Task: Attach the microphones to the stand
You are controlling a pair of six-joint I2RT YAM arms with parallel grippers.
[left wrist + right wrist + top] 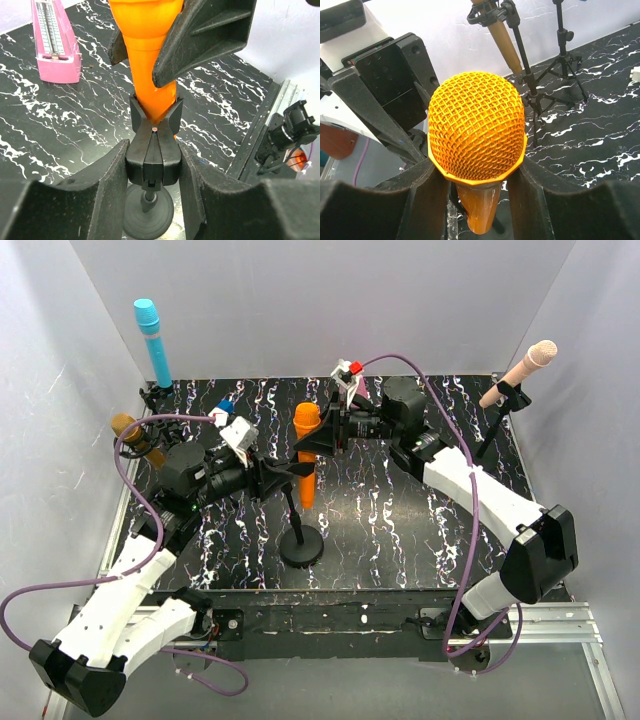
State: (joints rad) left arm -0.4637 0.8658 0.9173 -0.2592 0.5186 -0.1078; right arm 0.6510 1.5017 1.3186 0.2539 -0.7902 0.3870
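Orange microphone (pixel 476 125) in stand clip (pixel 152 152) — right tool (pixel 477 197) grips it.

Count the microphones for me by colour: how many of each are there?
Cyan-blue microphone: 1
Gold microphone: 1
Orange microphone: 1
Pale pink-beige microphone: 1
Total: 4 microphones

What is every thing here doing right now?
orange microphone, upright, tail end in the stand clip
right pincer, shut on the orange microphone below its head
left pincer, shut on the stand clip
cyan microphone, mounted upright
gold microphone, mounted, tilted
pink-beige microphone, mounted, tilted
pink metronome, standing upright, untouched
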